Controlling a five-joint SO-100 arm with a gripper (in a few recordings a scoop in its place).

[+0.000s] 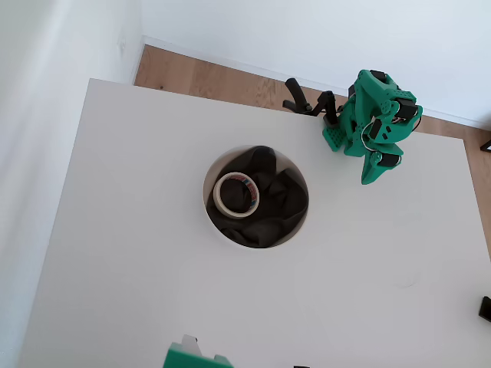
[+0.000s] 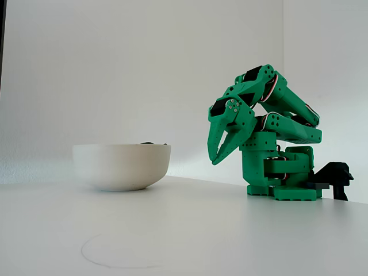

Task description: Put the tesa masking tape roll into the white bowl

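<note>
From my remote seat, taking the white bowl [image 1: 256, 196] as my landmark, I start at its left side in the overhead view. The tesa masking tape roll [image 1: 236, 195] lies there, inside the bowl, resting flat on the dark charcoal cloth [image 1: 272, 201] that fills the bowl's interior. Its red-and-blue printed core faces up at me, and the ring sits close to the bowl's left wall, well within the rim.

Moving right of the bowl, the white table [image 1: 138, 253] is bare up to the green arm, which is folded back over its base. The gripper [image 1: 374, 170] hangs to the upper right of the bowl, well apart from it, with its tips pointing down toward the table.

In the fixed view the same order holds: the bowl [image 2: 122, 165] sits left, a sliver of dark cloth peeking over its rim, and the gripper [image 2: 217, 154] hangs to its right, clear of the bowl and above the table. Its two fingers are spread slightly with a visible gap, and nothing is held between them, so I read the jaws as released and empty.

As I judge it, the task is done: the roll is in the bowl and the arm looks parked. Nothing appears left for me to command.
</note>
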